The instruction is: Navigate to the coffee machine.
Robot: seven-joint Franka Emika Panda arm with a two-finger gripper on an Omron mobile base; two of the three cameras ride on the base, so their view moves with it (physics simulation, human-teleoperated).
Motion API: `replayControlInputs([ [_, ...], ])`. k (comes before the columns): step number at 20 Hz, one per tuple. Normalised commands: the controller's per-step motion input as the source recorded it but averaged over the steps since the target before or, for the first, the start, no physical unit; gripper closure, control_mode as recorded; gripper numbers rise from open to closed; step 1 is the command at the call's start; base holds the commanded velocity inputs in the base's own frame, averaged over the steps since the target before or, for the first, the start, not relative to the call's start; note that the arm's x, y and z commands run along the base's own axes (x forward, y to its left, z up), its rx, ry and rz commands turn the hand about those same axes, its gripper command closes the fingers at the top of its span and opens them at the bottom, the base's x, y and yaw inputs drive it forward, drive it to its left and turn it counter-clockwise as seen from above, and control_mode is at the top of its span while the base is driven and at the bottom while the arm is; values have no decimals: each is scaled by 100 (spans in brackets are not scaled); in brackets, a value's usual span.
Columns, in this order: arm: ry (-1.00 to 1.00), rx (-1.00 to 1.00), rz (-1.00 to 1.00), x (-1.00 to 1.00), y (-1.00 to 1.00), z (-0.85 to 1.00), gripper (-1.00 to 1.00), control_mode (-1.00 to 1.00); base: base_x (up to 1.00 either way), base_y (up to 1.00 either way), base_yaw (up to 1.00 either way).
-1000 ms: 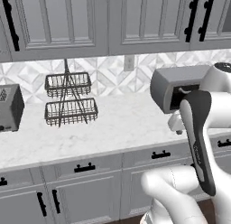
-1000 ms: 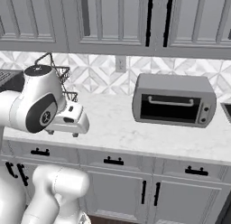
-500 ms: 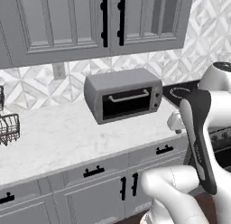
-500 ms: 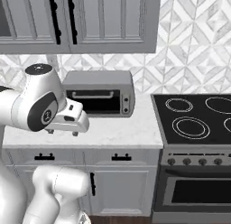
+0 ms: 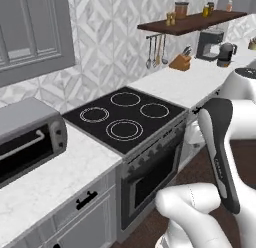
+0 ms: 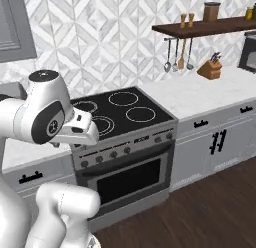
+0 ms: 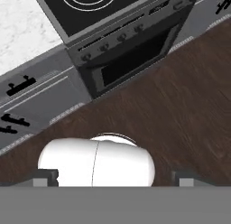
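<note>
Toaster oven (image 5: 27,139): at the far left of the left base view, grey, glass door with bar handle, standing on the marble table (image 5: 45,184); not the thing sought.
Cooktop (image 5: 125,119): black, four ring burners, just right of the toaster oven; the oven door (image 6: 127,179) below it faces the dark wood floor (image 6: 200,212).
Hanging utensils (image 6: 179,57): on a rail under the wooden shelf (image 6: 205,26), against the patterned wall.
Knife block (image 6: 210,68): on the table beyond the cooktop, under the shelf.
Coffee machine (image 5: 210,44): far upper right in the left base view, tall, dark and boxy, on the table under the shelf's right end, with a dark kettle-like pot (image 5: 226,53) just beside it; in the right base view its edge (image 6: 248,52) is cut by the frame.
Deciding relation: the machine lies well apart, forward and to the robot's right along the table run, past cooktop and knife block. Judged from this, the base must carry on rightward along the cabinets.
Claw (image 7: 115,181): points down at the floor before the oven; the tips are visible at the hand view's bottom left and right, spread wide apart; nothing seen between them.
Progress: a judgement only: goal in sight, not reached.
Writing: no brand, label or lettering readable anywhere.
</note>
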Motion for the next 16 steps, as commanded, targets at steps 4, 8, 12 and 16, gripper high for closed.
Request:
replayControlInputs([
  [4, 0, 0, 0, 0, 0, 0, -100, 100, 16, -100, -61],
  [8, 0, 0, 0, 0, 0, 0, -100, 100, 57, -100, -50],
  [12, 0, 0, 0, 0, 0, 0, -100, 100, 100, -100, -18],
  [16, 0, 0, 0, 0, 0, 0, -100, 100, 100, -100, -2],
])
